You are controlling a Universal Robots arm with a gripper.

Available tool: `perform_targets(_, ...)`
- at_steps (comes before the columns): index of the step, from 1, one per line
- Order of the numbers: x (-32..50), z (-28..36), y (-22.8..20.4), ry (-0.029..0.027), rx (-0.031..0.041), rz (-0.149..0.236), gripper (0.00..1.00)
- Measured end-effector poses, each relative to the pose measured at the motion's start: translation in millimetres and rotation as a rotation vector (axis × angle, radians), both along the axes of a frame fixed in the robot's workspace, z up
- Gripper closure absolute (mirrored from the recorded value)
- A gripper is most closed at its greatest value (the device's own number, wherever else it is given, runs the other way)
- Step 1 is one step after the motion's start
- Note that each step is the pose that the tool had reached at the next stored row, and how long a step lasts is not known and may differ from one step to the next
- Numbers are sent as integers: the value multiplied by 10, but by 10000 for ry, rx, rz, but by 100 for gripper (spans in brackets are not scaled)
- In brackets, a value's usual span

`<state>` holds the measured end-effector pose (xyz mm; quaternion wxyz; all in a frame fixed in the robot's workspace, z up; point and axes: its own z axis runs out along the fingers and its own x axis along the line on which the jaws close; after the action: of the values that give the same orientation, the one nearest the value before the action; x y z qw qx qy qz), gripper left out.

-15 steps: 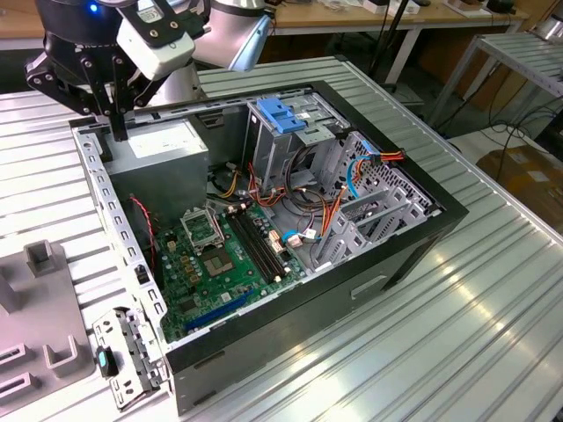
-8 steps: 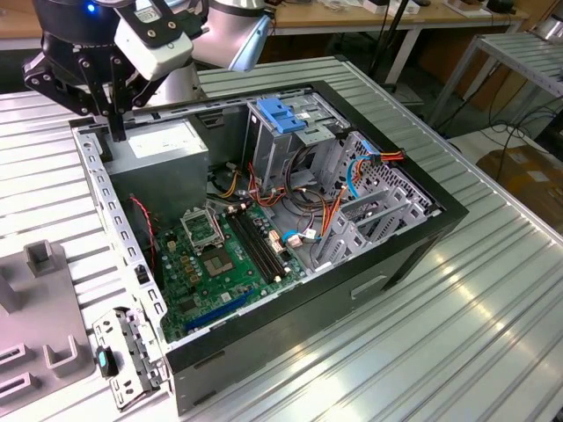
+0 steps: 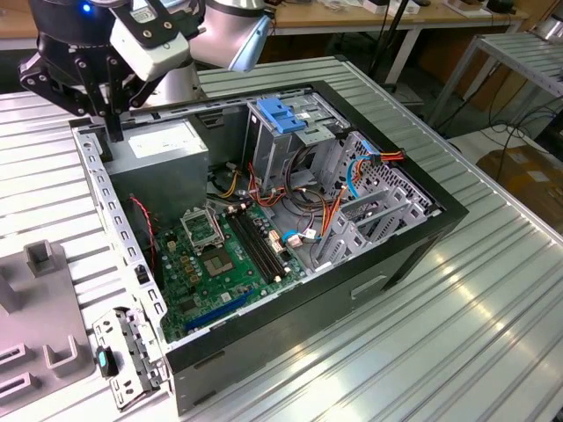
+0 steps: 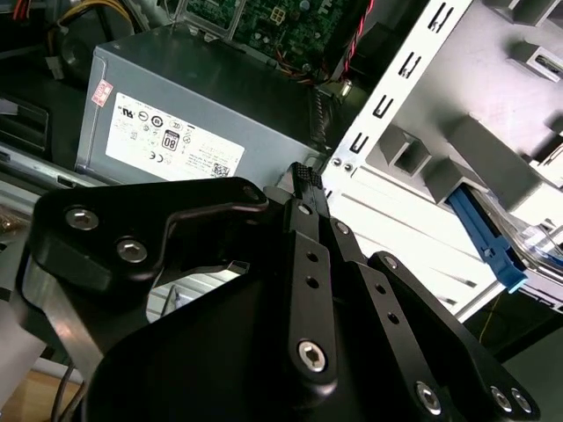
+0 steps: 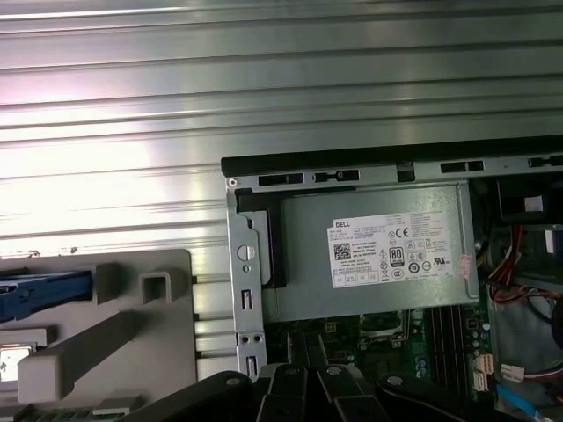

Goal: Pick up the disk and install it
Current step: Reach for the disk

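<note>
Gripper closed, empty, at case rim beside boxy grey supply. Disk, blue plastic frame, in matte grey holder. Ribbed shiny tabletop runs wide beyond case edge.

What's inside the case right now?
Power supply, motherboard, blue-topped drive cage and cables. The cage's walls hide its bays, so what they hold can't be told.

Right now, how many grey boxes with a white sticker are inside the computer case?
1. The grey box sits in the case corner at the exterior view's left, near the tool; others may be hidden.
</note>
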<state>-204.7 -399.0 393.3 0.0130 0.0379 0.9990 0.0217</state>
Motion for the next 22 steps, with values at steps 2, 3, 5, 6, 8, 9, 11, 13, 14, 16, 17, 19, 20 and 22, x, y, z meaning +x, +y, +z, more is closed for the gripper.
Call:
perform_targets(2,-13,0,0,0,0,0,89)
perform_targets(3,-20,0,0,0,0,0,89)
perform_targets(5,-34,0,0,0,0,0,89)
perform_targets(6,-53,0,0,0,0,0,89)
perform_targets(8,-159,0,24,0,0,-4,89)
perform_targets(9,-186,0,28,0,2,-5,89)
perform_targets(11,-251,0,39,6,9,-3,89)
perform_targets(13,-313,-1,47,29,31,-6,89)
perform_targets(14,-331,-1,49,51,43,-9,89)
perform_targets(16,-365,-1,50,104,92,-18,89)
perform_targets(17,-381,-1,51,129,112,-24,89)
perform_targets(19,-400,-2,51,144,119,-28,89)
perform_targets(20,-400,-2,51,144,119,-27,89)
perform_targets(22,-402,-2,51,143,120,-29,89)
